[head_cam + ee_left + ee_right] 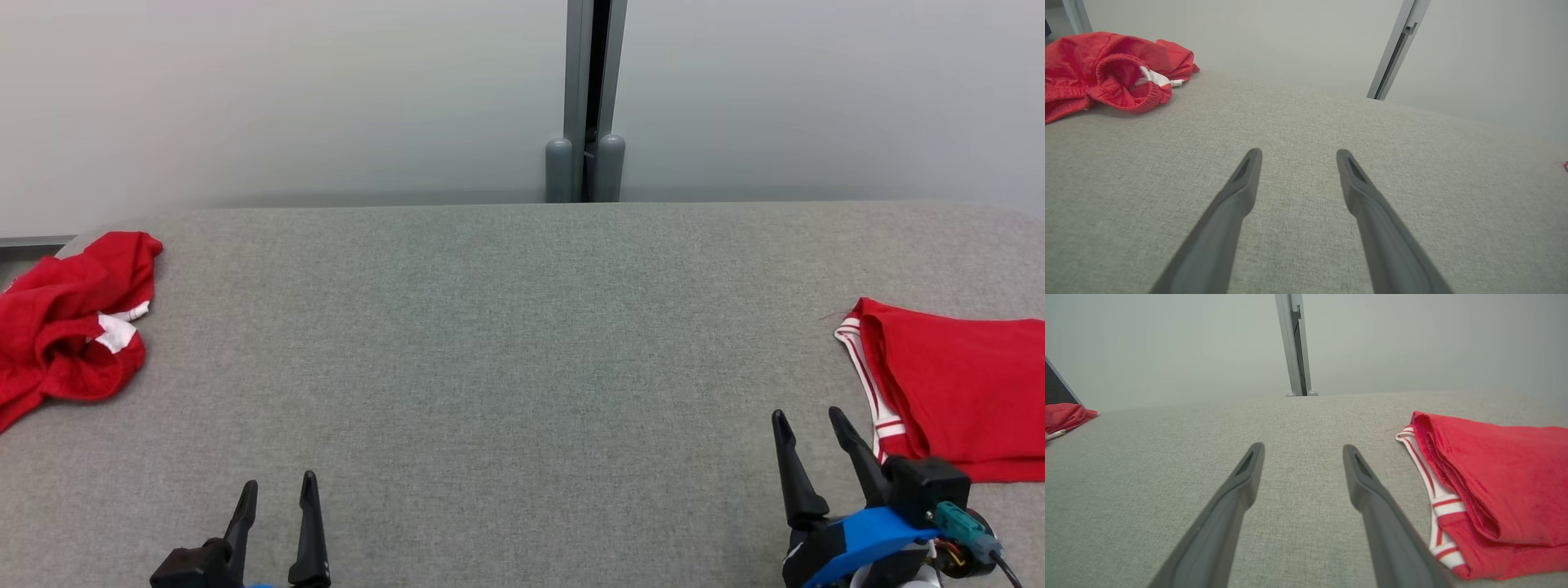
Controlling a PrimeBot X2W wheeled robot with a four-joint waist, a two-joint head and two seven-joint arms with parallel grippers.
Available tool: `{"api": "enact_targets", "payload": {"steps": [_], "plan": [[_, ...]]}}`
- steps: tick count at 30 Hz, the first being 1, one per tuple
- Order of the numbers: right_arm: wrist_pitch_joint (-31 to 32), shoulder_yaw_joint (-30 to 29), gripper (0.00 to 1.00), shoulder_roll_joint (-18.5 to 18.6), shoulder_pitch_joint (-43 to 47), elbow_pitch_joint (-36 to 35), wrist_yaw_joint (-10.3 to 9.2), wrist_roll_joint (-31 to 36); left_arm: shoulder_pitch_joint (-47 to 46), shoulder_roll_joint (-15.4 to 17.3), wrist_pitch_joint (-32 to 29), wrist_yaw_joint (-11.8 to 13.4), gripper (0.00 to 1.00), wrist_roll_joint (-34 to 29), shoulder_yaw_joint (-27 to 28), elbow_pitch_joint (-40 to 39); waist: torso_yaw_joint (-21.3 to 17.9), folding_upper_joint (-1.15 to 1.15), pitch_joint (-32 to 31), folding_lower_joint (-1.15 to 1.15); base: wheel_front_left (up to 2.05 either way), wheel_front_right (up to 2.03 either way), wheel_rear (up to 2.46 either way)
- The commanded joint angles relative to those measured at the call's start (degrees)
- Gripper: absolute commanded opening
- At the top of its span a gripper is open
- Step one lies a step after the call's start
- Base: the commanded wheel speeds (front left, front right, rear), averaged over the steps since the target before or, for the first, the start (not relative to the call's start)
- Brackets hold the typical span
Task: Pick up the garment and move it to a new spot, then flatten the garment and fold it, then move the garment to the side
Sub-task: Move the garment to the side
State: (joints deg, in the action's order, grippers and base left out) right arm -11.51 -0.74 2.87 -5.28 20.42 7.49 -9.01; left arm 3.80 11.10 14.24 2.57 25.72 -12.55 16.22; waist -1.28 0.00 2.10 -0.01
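Two red garments lie on the grey fabric-covered table (522, 367), one on each side of the upright grey post (586, 98) that stands behind the table's far edge. Far to the left of the post, the crumpled garment (73, 314) sits in a loose heap. Its elastic waistband is turned outward and a patch of white shows on its right side. In the head view, part of the heap is cut off by the picture's left border. Far to the right of the post, the folded garment (955, 392) lies flat in stacked layers, with its white-and-red striped trim on the side facing the post. The left gripper (279, 480) is left of the post and nearer the robot, above grey table fabric and well apart from the crumpled garment. Its two dark fingers are spread with a clear gap between them and hold nothing. The right gripper (808, 413) is right of the post and nearer the robot, just beside the striped trim of the folded garment. Its outer finger does not touch the trim. Its fingers are likewise spread apart, with only table fabric visible between them.
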Motion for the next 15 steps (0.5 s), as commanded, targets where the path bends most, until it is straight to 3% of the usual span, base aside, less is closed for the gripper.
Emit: {"api": "enact_targets", "payload": {"steps": [1, 15], "plan": [[-0.29, 0.29, 1.00, 0.05, 0.81, 0.26, 0.00, 0.15, -0.27, 0.01, 0.25, 0.01, 1.00, -0.13, -0.25, 0.11, -0.07, 0.00, -0.14, 0.01, 0.00, 0.00, 0.00], [-0.57, 0.55, 1.00, 0.05, 0.02, 1.66, 0.00, 0.39, -1.47, 0.26, 0.42, 0.07, 1.00, 0.40, -0.56, 0.37, -0.14, 0.00, -0.13, 0.01, 0.00, 0.00, 0.00]]}}
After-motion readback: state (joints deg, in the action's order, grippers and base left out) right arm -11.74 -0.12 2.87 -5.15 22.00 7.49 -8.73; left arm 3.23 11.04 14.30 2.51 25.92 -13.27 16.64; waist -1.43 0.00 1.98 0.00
